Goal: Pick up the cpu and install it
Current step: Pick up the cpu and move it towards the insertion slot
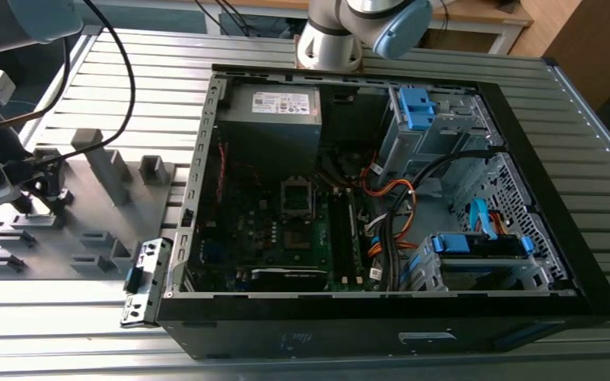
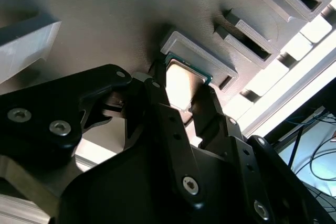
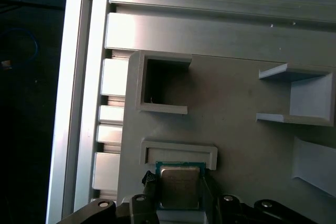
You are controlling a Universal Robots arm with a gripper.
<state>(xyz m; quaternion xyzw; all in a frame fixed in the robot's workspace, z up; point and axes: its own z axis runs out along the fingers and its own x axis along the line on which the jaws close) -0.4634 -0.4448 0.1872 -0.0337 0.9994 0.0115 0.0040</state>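
- End effector [image 1: 32, 197] sits at the exterior view's left, low over the grey fixture plate [image 1: 104, 274] on the counter [image 1: 72, 349], well apart from the black PC case [image 1: 390, 321].
- Cpu [image 2: 181, 80] lies flat on that plate, silvery top up, one edge just beside a low U-shaped holder rim [image 2: 202, 56]. Both wrist views show it; the first wrist view gives the cpu [image 3: 179, 182] w/ a green border showing along the side next to the rim [image 3: 178, 153].
- End effector [image 2: 182, 95] is set narrow: the two black fingers [image 2: 157, 90] straddle the chip, one on each side, and look closed against its edges, i.e. gripping the cpu.
- Progress, as I judge it: early. Approach and grasp look done; the chip seems not yet lifted off the plate.
- Left to do: lift, carry over to the case, seat it. Socket area [image 1: 296, 198] on the mobo appears vacant, nothing silvery in it.
- Empty square pocket [image 3: 160, 85] on the plate sits near the cpu holder, not involved.
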